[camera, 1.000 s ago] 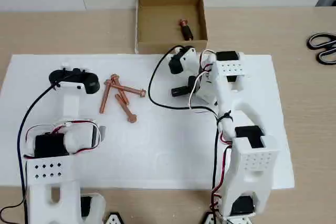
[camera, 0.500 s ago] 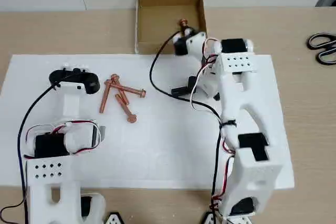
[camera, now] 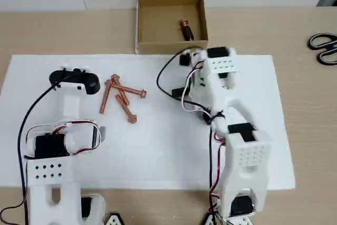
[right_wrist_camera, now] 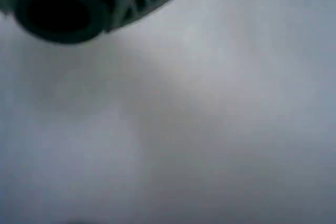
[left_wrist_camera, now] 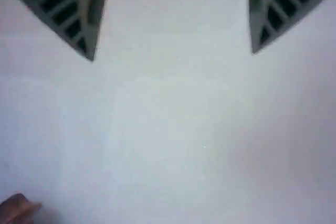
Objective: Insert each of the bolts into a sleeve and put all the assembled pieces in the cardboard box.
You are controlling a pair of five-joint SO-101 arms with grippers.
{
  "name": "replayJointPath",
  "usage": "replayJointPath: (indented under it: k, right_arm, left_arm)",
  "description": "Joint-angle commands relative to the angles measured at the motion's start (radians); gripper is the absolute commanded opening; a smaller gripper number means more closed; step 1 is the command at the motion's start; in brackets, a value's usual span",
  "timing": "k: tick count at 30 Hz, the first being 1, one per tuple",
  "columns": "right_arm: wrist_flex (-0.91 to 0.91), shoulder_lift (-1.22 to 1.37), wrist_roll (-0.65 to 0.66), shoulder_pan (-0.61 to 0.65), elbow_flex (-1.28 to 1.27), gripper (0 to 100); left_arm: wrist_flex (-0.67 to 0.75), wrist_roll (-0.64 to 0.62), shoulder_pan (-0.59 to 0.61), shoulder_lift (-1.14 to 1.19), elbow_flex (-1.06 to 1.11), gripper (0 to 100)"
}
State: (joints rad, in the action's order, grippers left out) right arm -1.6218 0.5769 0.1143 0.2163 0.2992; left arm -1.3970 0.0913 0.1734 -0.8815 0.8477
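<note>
One assembled piece lies in the cardboard box and four bolts sit loose on the white sheet, so most of the task is left; left gripper is wide and empty near the bolts, right gripper is near the box, jaws cannot tell.

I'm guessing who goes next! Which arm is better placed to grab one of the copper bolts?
Left. The left arm sits right beside the bolts, its jaws open above the white sheet. The right arm is farther off, by the cardboard box.
</note>
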Motion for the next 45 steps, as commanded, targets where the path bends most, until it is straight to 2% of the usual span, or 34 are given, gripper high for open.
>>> replayJointPath:
  k: [1, 16, 20, 26, 31, 38, 45]
  right_arm:
    - [0.004, 0.022, -0.021, 0.025, 0.037, 15.2]
    - [-0.047, 0.025, -0.014, 0.036, 0.038, 14.9]
    - [-0.045, 0.025, -0.014, 0.038, 0.038, 0.0]
    - [-0.065, -0.001, 0.052, 0.036, 0.089, 0.4]
    - [-0.091, -0.116, 0.048, 0.036, 0.141, 0.4]
    - [-0.053, -0.044, 0.015, 0.036, 0.141, 1.1]
    - [-0.053, 0.019, 0.020, 0.036, 0.143, 12.4]
  left_arm:
    - [0.020, -0.003, 0.002, -0.011, -0.007, 18]
    - [0.020, -0.003, 0.005, -0.011, -0.005, 18]
    - [0.020, -0.003, 0.006, -0.011, -0.005, 18]
    - [0.020, -0.003, 0.006, -0.011, -0.008, 18]
    - [0.020, -0.003, 0.005, -0.011, -0.012, 18]
    - [0.021, -0.003, 0.005, -0.011, -0.010, 18]
    - [0.021, -0.003, 0.006, -0.011, -0.010, 18]
